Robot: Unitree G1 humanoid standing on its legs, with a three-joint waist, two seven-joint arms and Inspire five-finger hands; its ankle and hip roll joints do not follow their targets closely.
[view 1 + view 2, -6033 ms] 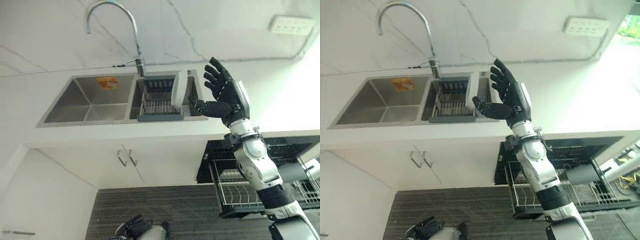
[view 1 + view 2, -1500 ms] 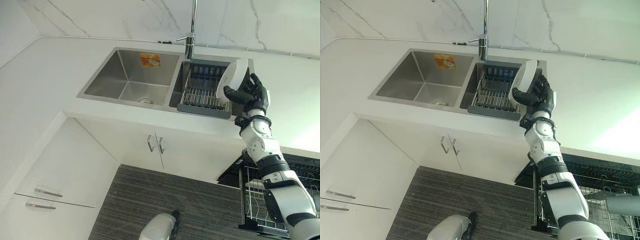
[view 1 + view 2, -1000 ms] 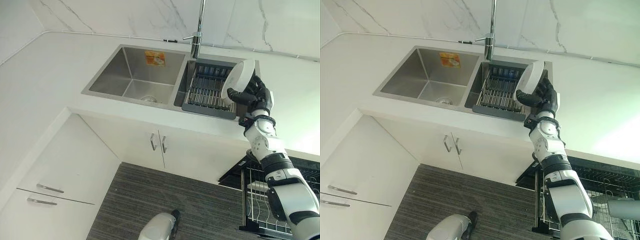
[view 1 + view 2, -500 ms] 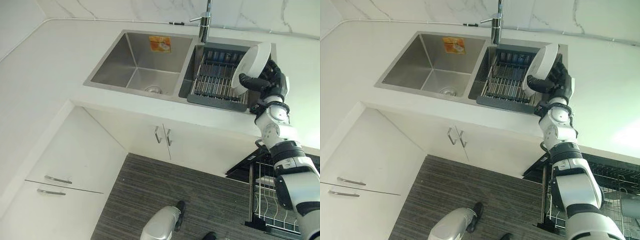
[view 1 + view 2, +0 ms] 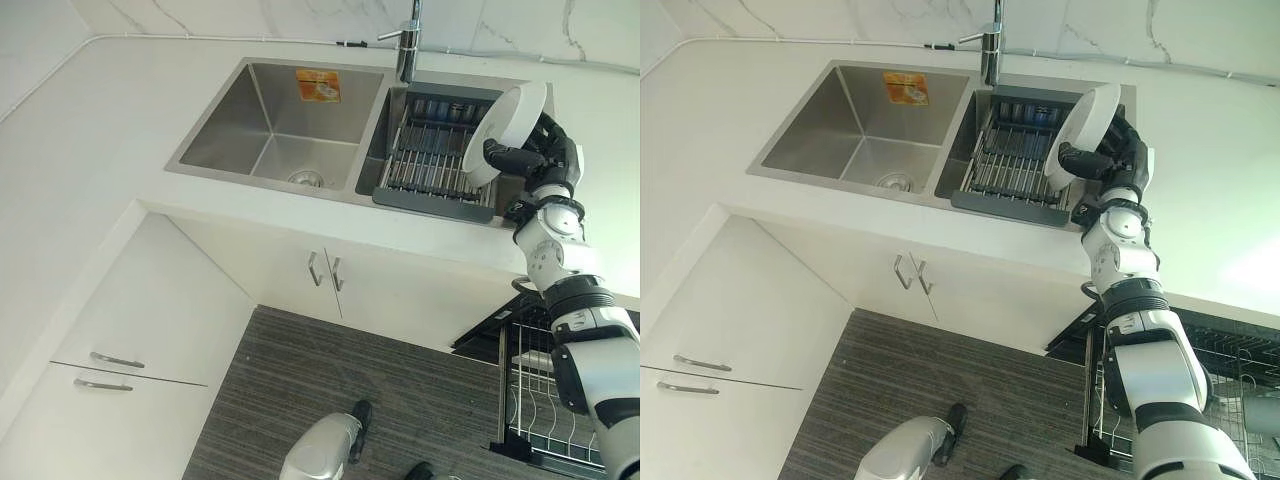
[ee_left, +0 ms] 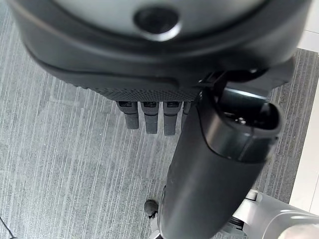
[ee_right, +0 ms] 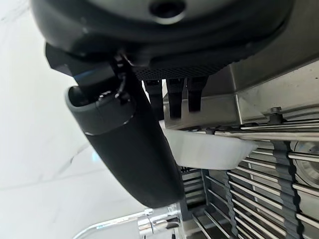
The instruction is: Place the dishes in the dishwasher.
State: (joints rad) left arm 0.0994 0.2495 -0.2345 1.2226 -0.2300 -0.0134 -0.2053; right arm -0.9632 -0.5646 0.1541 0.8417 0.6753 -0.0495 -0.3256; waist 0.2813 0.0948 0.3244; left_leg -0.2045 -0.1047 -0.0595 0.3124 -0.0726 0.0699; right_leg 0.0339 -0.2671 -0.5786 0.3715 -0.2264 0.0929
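Observation:
A white bowl (image 5: 507, 128) is on edge above the right end of the dark drying rack (image 5: 430, 165), which sits in the right sink basin. My right hand (image 5: 548, 160) is closing on the bowl, with the thumb across its inner face and the fingers behind it. The right wrist view shows the bowl's rim (image 7: 204, 149) past the thumb (image 7: 129, 144). The dishwasher's wire rack (image 5: 560, 400) stands pulled out at the lower right, below the counter. My left hand (image 6: 209, 164) hangs idle over the grey floor, fingers relaxed and holding nothing.
The empty left basin (image 5: 270, 130) has an orange sticker on its back wall. A chrome faucet (image 5: 408, 40) rises between the basins. White cabinet doors with handles (image 5: 322, 270) sit under the counter, and drawers (image 5: 110, 365) stand at the left.
Six seconds ago my right hand was open beside the bowl standing in the rack; now it is closing on the bowl. Over the last second the bowl has hardly moved; the camera has shifted.

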